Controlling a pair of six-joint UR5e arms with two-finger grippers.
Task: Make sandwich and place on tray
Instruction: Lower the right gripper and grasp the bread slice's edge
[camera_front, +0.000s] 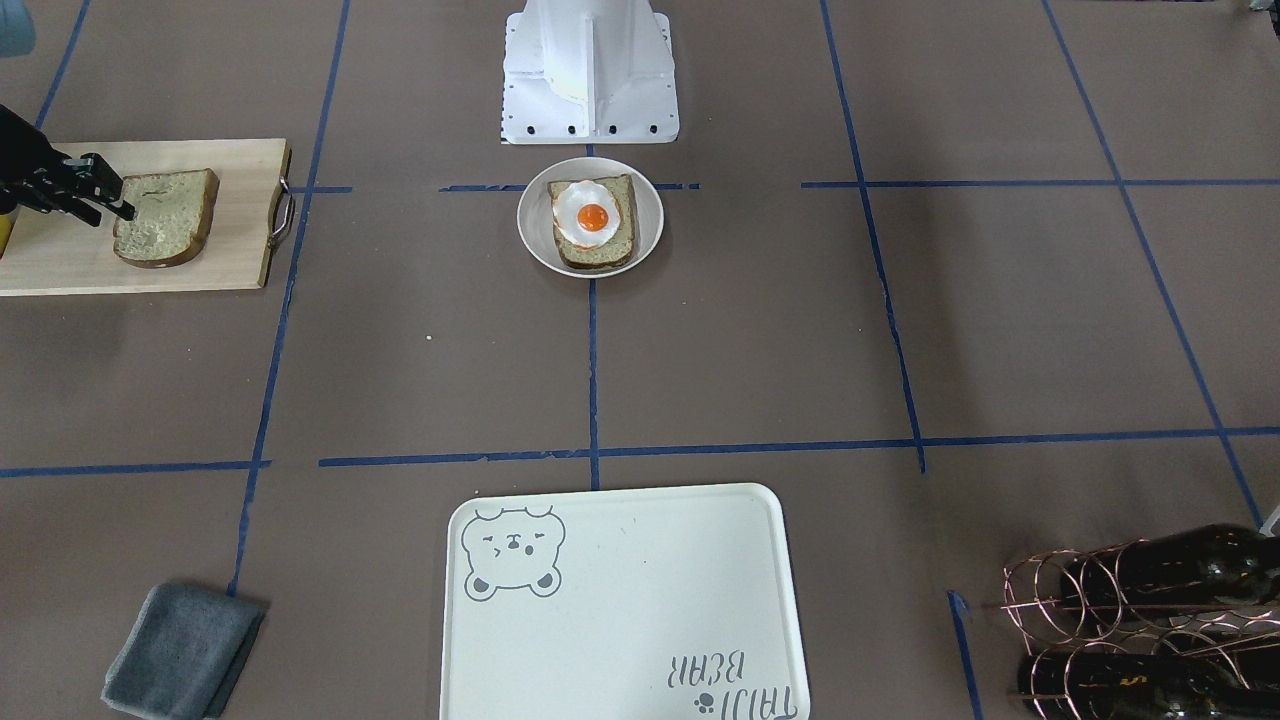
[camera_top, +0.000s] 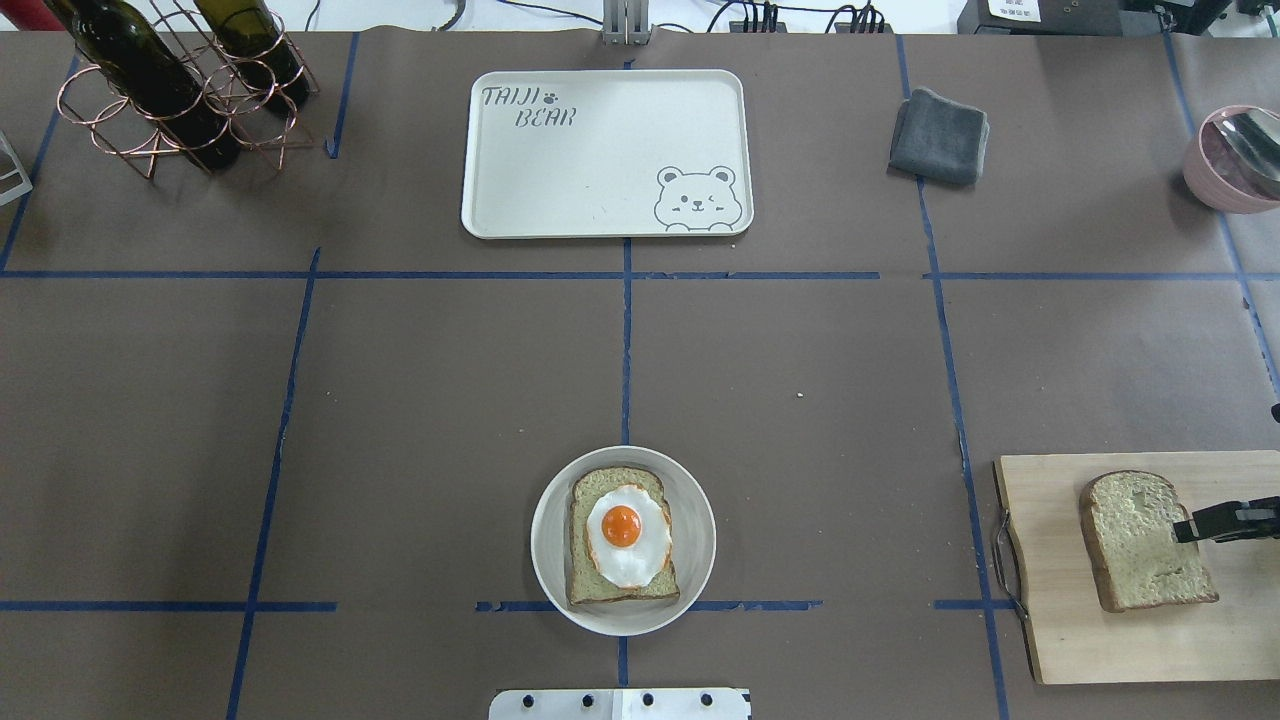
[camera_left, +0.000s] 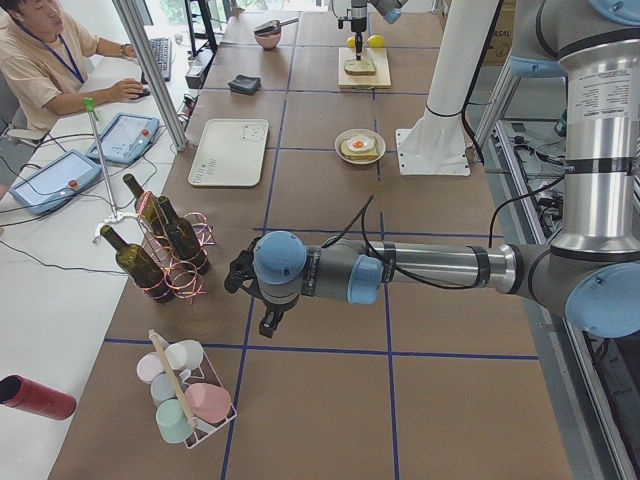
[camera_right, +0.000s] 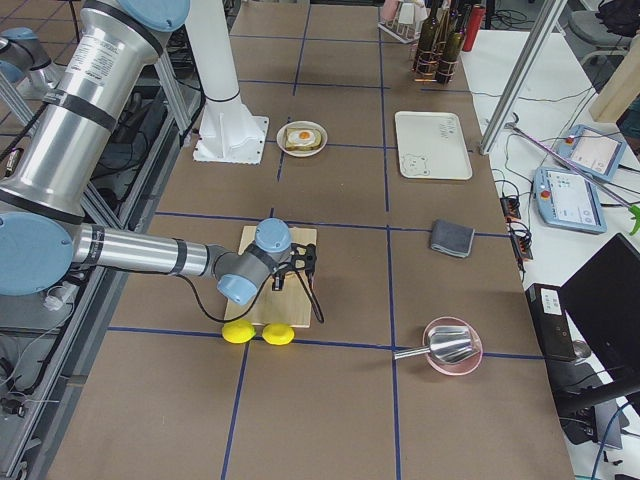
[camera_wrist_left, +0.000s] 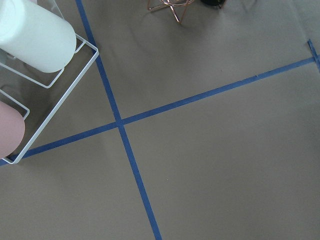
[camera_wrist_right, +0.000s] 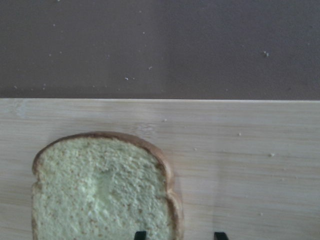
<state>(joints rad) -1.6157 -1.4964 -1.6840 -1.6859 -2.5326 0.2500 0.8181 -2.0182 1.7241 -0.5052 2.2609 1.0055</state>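
1. The sandwich is in two parts. The lower slice (camera_top: 590, 590) lies in a round pale plate (camera_top: 550, 540) at the middle of the counter (camera_top: 400, 400), close to the robot's base. The fried egg (camera_top: 625, 532) rests on it, yolk up.
2. The loose slice (camera_top: 1140, 540) lies flat on a wooden cutting board (camera_top: 1060, 630) at the robot's right end of the counter, well apart from the plate.
3. The right fingers (camera_wrist_right: 141, 236) hang at this slice's edge. In the wrist view the two dark tips stand a narrow way apart. One is over the crumb, the other is over bare board, and the crust runs between them. The frame cuts the tips off, so they may or may not touch the bread.
4. The tray (camera_top: 600, 160) lies at the far side of the counter, in line with the plate and well apart from both slices.
5. The left arm is held high over the robot's left end of the counter, with the left fingers (camera_left: 240, 275) near a copper bottle rack (camera_left: 165, 250). Only the side camera shows them, and they are wide open.
6. A folded grey cloth (camera_top: 938, 135) lies near the tray. Two yellow lemons (camera_right: 258, 333) sit just beside the board.
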